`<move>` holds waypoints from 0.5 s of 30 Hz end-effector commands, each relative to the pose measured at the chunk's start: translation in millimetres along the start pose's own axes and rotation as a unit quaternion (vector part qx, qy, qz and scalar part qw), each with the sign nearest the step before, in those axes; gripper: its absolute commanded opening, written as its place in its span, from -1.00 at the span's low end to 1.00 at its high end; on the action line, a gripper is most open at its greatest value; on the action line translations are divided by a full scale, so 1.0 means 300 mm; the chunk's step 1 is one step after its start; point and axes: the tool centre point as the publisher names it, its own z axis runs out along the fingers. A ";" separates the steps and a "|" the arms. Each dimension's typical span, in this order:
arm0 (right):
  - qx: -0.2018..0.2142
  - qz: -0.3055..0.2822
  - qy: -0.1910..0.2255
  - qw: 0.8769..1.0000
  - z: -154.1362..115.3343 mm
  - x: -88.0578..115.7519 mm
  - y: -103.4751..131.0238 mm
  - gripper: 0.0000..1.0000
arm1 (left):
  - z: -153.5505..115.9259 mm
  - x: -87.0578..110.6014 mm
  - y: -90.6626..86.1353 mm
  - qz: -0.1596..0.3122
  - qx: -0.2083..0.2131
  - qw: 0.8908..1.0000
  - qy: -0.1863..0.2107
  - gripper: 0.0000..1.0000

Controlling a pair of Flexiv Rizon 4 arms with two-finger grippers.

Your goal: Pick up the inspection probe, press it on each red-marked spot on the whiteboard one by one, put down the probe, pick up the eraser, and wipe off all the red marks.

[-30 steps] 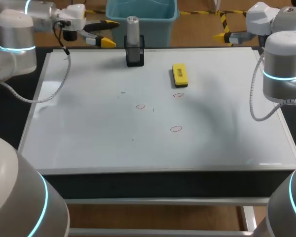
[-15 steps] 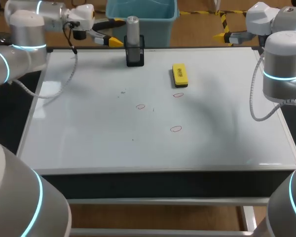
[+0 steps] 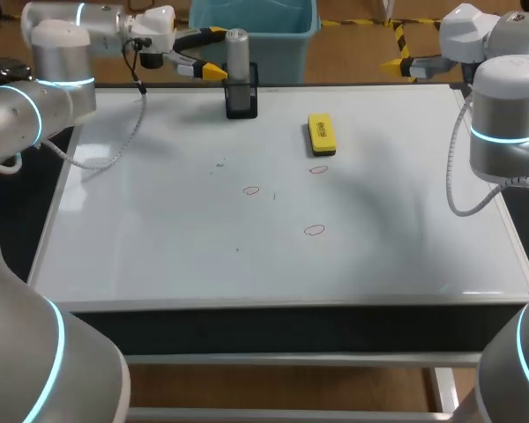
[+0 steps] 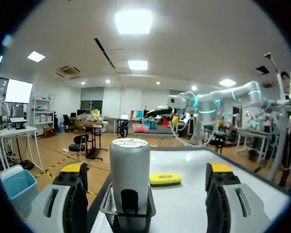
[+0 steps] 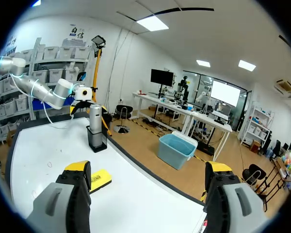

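Motion is all on my left side: over the last second the left arm has swung in along the desk's far edge. The left hand (image 3: pixel 213 53) now sits level with the grey cylindrical inspection probe (image 3: pixel 237 55), fingers spread wide and not yet touching it. In the left wrist view the probe stands between and just ahead of the yellow tips, so I judge the first pick needs only a short advance and a squeeze.

The probe stands upright in its small black mesh holder (image 3: pixel 242 104), the only thing in it. The red-marked spots (image 3: pixel 314 230) on the whiteboard (image 3: pixel 141 238) look untouched. The yellow block eraser (image 3: pixel 322 134) lies a little to the holder's right. My right hand (image 5: pixel 148 191) hangs wide and empty, unmoved.
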 end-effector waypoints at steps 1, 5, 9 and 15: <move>0.000 0.000 0.000 1.000 0.000 -0.001 0.000 1.00 | 0.024 -0.040 0.019 0.000 0.009 0.998 0.061 1.00; 0.000 0.000 0.000 1.000 0.000 -0.001 0.000 1.00 | 0.051 -0.057 0.027 0.001 0.012 0.998 0.062 1.00; 0.000 0.000 0.000 1.000 0.000 -0.001 0.000 1.00 | 0.070 -0.070 0.026 0.003 0.019 0.998 0.058 1.00; 0.000 0.000 0.000 1.000 0.000 -0.001 0.000 1.00 | 0.105 -0.069 0.014 -0.002 0.021 0.999 0.036 1.00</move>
